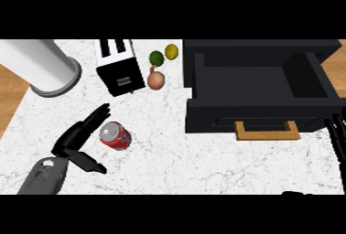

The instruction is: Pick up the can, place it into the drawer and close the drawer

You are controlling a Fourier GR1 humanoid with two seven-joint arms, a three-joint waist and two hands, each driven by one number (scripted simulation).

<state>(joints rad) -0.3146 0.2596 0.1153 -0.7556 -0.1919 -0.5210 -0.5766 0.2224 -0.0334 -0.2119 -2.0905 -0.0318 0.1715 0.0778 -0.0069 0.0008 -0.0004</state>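
Overhead view of a white marble counter top [202, 164] with fine grey veining, filling most of the scene. Strips of brown wooden surface [12, 98] show past its left edge and again at the far right. At the far left stands a large white cylinder [37, 64] on a grey base. To its right sits a black-and-white toaster [118, 68] with two slots. Just right of the toaster lie a green lime [157, 57], a yellow lemon [171, 51] and a tan onion [156, 80]. Lighting is even, with soft shadows.
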